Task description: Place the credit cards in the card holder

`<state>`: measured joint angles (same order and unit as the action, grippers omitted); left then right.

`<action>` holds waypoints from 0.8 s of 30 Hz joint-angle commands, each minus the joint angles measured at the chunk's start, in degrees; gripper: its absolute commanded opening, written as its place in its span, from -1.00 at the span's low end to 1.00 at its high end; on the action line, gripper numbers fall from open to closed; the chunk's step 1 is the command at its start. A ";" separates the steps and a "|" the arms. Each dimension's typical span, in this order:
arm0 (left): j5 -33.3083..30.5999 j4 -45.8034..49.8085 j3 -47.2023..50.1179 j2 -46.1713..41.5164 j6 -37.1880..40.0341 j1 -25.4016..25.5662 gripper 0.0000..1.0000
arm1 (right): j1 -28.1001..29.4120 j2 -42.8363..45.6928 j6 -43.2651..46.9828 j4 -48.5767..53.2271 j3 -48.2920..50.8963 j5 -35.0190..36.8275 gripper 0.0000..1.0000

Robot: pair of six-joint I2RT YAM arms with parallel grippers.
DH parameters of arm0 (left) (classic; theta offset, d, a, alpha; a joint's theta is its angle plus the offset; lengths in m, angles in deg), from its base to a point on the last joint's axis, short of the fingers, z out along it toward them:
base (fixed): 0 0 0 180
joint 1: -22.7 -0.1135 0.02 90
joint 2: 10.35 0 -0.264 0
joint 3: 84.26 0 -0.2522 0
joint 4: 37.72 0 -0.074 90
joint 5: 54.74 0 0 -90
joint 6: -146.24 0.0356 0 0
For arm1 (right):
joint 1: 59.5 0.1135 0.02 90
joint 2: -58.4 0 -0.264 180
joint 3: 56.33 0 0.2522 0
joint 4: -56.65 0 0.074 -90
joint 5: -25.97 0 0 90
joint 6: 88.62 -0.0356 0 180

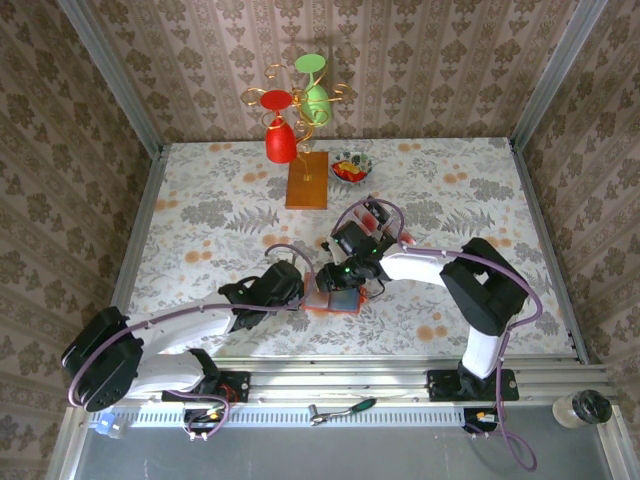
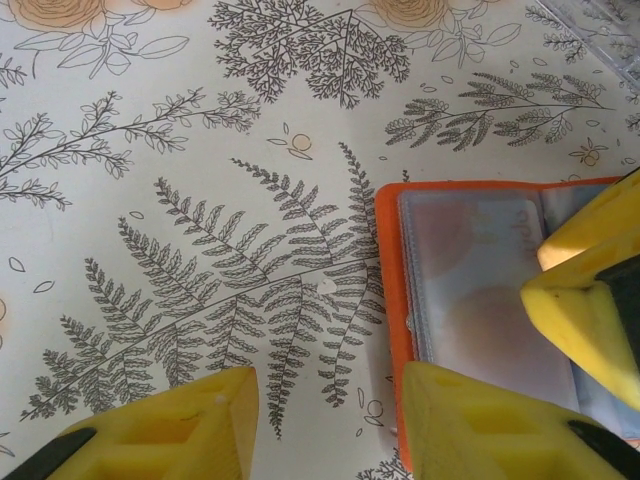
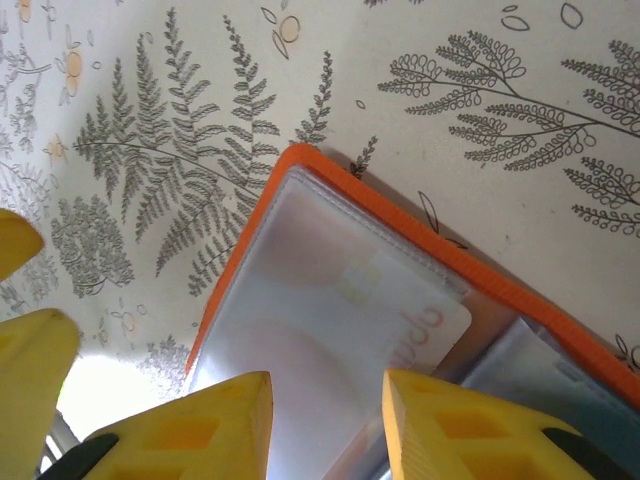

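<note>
— Report on the left gripper.
— Found parted at the bottom of the left wrist frame, clamping nothing. Seen straddling the orange edge of the card holder: one finger over the holder, the other over the patterned table.
— And the right gripper?
— Seen at the bottom edge of the right wrist frame, narrowly parted above a clear sleeve. Cannot tell whether gripping anything.
— Describe the holder.
— Lying open and flat, lower centre of the top frame, between both claws. Bright orange rim, clear plastic pockets inside. Noted one pale credit card, with chip and faint print, askew at the sleeve; how far in, not clear.
— Other cards?
— Red credit cards spotted up and right of the holder in the top frame, in a clear tray, apart from it
</note>
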<state>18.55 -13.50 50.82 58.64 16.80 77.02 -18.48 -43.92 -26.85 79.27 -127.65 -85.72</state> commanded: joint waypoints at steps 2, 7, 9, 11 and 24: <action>-0.30 -1.10 -1.60 0.86 -1.02 0.39 -0.13 | -0.31 5.08 -0.54 1.62 0.47 0.58 -0.32; -0.17 -1.54 -1.65 1.23 -1.16 0.69 -0.13 | -0.32 5.91 -2.58 1.78 2.33 2.92 -0.61; -0.30 -1.58 -1.62 1.32 -1.14 0.68 -0.13 | -0.28 5.42 -3.40 1.37 3.02 3.26 -0.74; -0.27 -1.67 -1.45 1.36 -1.25 0.83 -0.13 | 0.02 4.66 -4.07 0.33 3.49 3.18 -0.77; -0.25 -2.28 -1.19 2.88 -1.40 1.14 -0.13 | 1.25 -3.06 -5.43 -2.35 0.71 0.86 -0.80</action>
<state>18.55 -15.36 50.71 60.76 16.60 77.81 -17.58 -45.50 -31.61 77.48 -125.73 -84.39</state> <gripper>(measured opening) 0.434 0.101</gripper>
